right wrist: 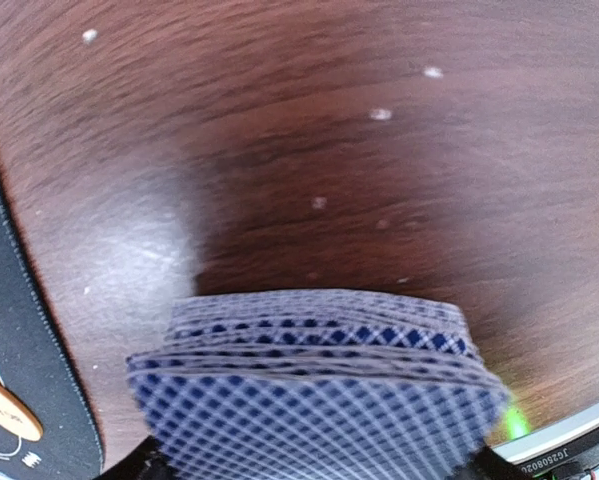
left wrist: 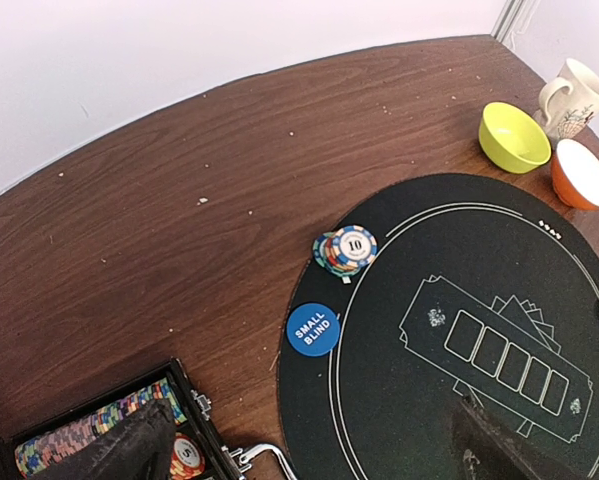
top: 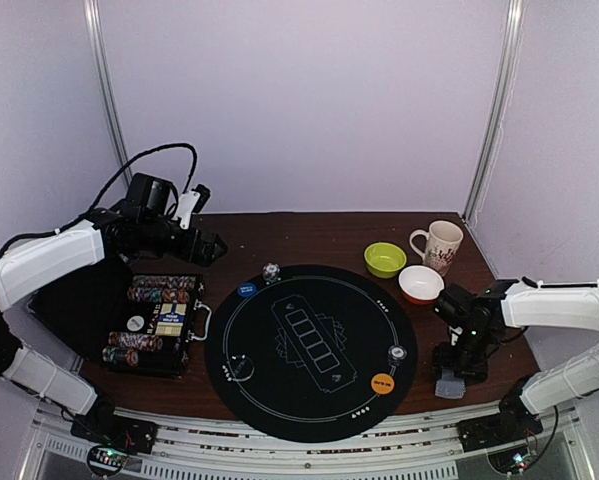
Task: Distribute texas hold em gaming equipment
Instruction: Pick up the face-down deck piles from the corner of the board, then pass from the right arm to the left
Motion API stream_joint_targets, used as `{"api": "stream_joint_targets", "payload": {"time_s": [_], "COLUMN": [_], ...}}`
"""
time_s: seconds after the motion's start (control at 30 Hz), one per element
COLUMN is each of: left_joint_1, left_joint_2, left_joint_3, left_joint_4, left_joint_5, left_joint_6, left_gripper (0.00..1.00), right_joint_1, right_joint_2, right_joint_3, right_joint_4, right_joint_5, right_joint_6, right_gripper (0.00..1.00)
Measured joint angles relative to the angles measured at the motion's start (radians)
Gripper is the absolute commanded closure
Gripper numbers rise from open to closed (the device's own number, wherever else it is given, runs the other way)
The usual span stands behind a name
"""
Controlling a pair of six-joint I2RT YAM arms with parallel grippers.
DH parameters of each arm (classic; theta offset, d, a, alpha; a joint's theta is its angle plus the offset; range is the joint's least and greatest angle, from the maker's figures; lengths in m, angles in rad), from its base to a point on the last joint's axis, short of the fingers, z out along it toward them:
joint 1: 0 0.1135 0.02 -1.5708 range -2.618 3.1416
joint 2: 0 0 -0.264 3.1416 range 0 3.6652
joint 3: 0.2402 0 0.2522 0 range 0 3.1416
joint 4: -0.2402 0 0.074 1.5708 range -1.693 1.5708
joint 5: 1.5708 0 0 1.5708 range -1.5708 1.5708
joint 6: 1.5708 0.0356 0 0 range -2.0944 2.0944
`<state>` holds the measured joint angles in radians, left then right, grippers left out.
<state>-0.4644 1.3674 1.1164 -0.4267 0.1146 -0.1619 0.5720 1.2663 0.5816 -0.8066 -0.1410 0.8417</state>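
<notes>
Right gripper [top: 456, 368] straddling blue-checked card deck [right wrist: 319, 400] on wooden table [right wrist: 279, 150] beside black poker mat [top: 309, 400], grasp cannot be told, left gripper [top: 211, 246] released, near open chip case [top: 154, 325]

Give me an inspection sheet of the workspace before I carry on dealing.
Surface: brown wooden table with a round black poker mat; pale specks on the wood.
Job's things: card deck right of the mat; blue small-blind disc and chip stack at the mat's far-left edge; orange disc near-right on the mat; open chip case left of the mat.
Clutter: green bowl, white-orange bowl, mug, far right.
Pincers: left pincer open, empty, above the table; right pincer straddling the deck, grip unclear.
Cables: black cable looped above the left arm.
Surroundings: white walls, metal posts.
</notes>
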Motion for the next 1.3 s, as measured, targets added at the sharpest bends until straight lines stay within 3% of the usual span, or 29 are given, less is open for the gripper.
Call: {"api": "stream_joint_targets", "payload": {"time_s": [0.13, 0.5, 0.83, 1.0, 1.3], "left_joint_1": [0.001, 0.007, 0.055, 0.078, 0.049], "left_joint_2": [0.000, 0.000, 0.005, 0.048, 0.075], "left_joint_3": [0.000, 0.000, 0.000, -0.027, -0.252], "left_joint_4": [0.000, 0.000, 0.008, 0.043, 0.209], "left_joint_5": [0.002, 0.003, 0.130, 0.254, 0.528], "left_joint_6": [0.000, 0.001, -0.027, -0.058, -0.175], "left_gripper": [0.02, 0.02, 0.02, 0.02, 0.02], "right_joint_1": [0.001, 0.001, 0.081, 0.256, 0.498], "right_joint_2": [-0.013, -0.027, 0.011, 0.183, 0.642], "right_joint_3": [-0.008, 0.036, 0.300, 0.554, 1.014], "right_joint_4": [-0.002, -0.040, -0.147, -0.194, -0.163], "right_joint_5": [0.004, 0.029, 0.078, 0.094, 0.061], "right_joint_6": [0.003, -0.024, -0.122, -0.218, -0.529], "right_gripper": [0.43, 0.45, 0.44, 0.43, 0.42]}}
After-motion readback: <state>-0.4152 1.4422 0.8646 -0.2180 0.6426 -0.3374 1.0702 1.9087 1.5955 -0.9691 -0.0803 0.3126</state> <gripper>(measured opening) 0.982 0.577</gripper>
